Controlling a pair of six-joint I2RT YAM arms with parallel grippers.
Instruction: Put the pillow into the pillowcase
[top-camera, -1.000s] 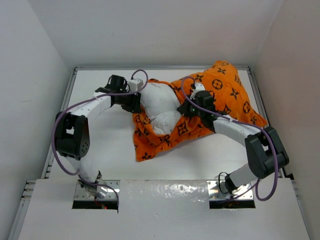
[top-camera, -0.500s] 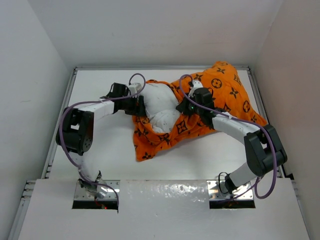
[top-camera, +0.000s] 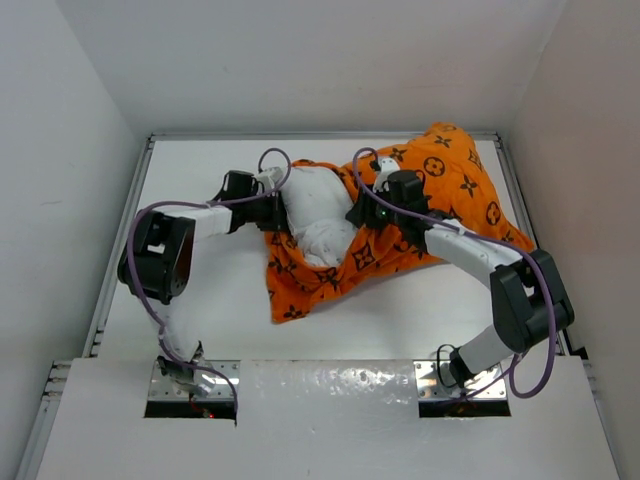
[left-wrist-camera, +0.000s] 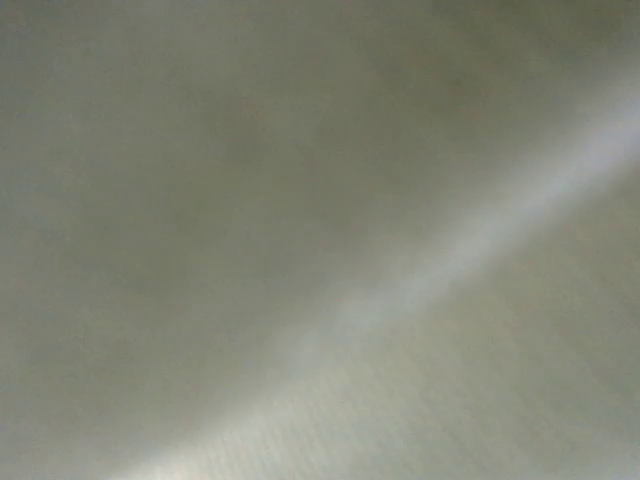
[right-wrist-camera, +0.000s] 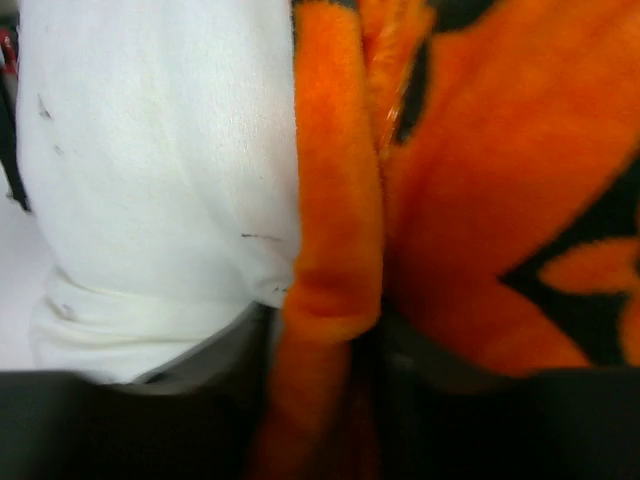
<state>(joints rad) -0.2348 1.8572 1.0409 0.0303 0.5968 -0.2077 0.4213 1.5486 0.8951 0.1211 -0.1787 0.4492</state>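
A lab (bare white-walled test table (top-camera: 230, 300)).

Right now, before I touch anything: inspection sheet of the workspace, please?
Surface: white table, no marks seen.
Job's things: plump white stuffed pillow partly inside bright orange fleecy pillowcase with dark brown motifs; end nearest the left gripper exposed.
Clutter: nothing seen.
Grippers: left gripper shut against the pillow's exposed end; right gripper at the pillowcase hem, fold between its jaws, grip unclear.
Cables: purple cables, loose loops, none seen snagged.
Surroundings: plain white walls on three sides.
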